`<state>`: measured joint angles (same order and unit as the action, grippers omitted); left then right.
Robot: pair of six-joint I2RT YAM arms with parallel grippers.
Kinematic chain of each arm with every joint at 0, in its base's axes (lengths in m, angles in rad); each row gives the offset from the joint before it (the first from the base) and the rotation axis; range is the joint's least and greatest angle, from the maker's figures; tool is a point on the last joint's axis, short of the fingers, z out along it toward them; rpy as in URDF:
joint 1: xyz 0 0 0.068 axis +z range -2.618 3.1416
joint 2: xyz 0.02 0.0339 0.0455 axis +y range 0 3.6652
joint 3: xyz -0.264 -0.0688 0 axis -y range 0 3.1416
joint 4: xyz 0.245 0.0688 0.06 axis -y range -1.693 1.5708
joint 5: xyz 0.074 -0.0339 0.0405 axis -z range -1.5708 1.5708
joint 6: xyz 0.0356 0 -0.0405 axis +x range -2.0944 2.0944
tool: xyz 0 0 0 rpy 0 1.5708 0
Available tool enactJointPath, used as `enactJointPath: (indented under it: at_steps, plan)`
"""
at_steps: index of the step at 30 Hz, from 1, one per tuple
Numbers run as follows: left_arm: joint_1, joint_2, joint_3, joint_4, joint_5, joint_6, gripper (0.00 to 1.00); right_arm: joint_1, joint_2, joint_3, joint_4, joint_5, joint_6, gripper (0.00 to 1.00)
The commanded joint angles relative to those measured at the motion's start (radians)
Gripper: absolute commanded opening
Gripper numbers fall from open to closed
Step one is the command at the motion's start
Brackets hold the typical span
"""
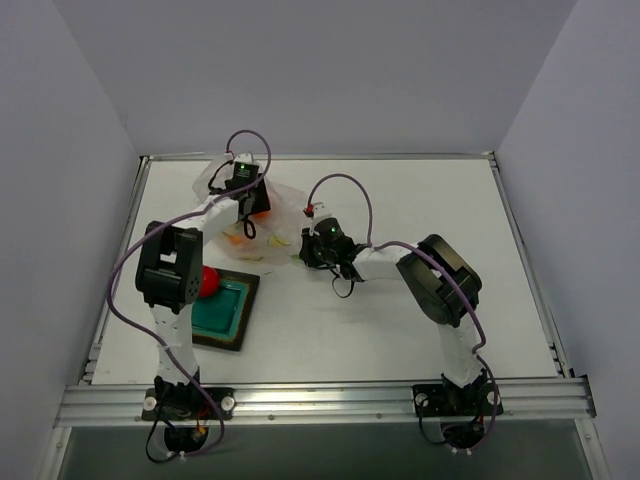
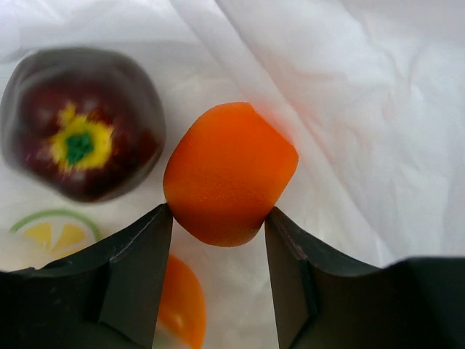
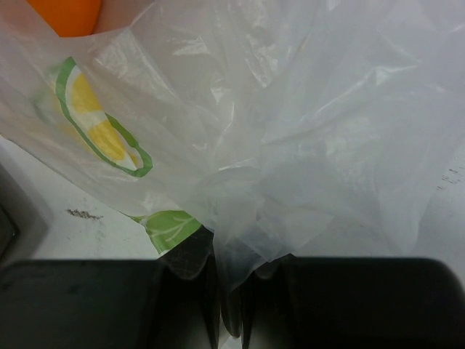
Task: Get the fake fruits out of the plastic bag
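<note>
Bag: thin clear wrinkly film with yellow-green slice prints, lying at the far left of the table, just beyond the dish.
Orange fruit: matte, smooth, inside the bag, resting on the film.
Maroon fruit: dark and shiny with a yellow-green centre, just left of the orange fruit, also in the bag.
Second orange fruit: in the bag, under the left fingers.
Red fruit: out of the bag, on the dish's far-left corner.
Left gripper: inside the bag, fingers pressed on both sides of the orange fruit, grasping it.
Right gripper: clenched on a bunched fold of bag film at the bag's right edge.
Hidden: the red fruit is half covered by the left arm; the second orange fruit is mostly behind a finger.
Cut off: an orange patch at the top-left of the right wrist view; which fruit it is can't be told.
Hard to tell: the fruits are barely visible through the film from above.
</note>
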<state>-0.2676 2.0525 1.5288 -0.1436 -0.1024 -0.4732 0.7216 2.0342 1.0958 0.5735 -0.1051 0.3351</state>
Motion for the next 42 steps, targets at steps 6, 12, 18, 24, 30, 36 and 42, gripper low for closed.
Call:
enactJointPath:
  at_steps: [6, 12, 18, 24, 30, 36, 42]
  plan:
    - [0.008, -0.333, -0.154, 0.055, 0.033, -0.113, 0.27, 0.009, -0.015, 0.016, -0.021, 0.013, -0.015, 0.07]
    - [0.008, -0.49, -0.248, -0.007, 0.056, -0.148, 0.26, 0.007, -0.035, 0.003, -0.011, 0.013, -0.011, 0.07]
    - [-0.025, -0.745, -0.477, -0.056, 0.018, -0.186, 0.25, 0.006, -0.048, -0.004, -0.008, 0.018, -0.013, 0.07]
    - [-0.042, -1.018, -0.714, -0.164, -0.026, -0.249, 0.23, 0.004, -0.054, -0.007, -0.009, 0.019, -0.016, 0.07]
    - [-0.047, -1.16, -0.828, -0.255, -0.052, -0.262, 0.23, 0.001, -0.045, -0.004, -0.011, 0.021, -0.016, 0.07]
    - [-0.051, -1.164, -0.883, -0.261, -0.057, -0.24, 0.24, 0.002, -0.039, 0.001, -0.015, 0.018, -0.016, 0.07]
    - [-0.067, -1.117, -0.88, -0.255, -0.057, -0.226, 0.3, 0.002, -0.037, 0.004, -0.017, 0.013, -0.015, 0.07]
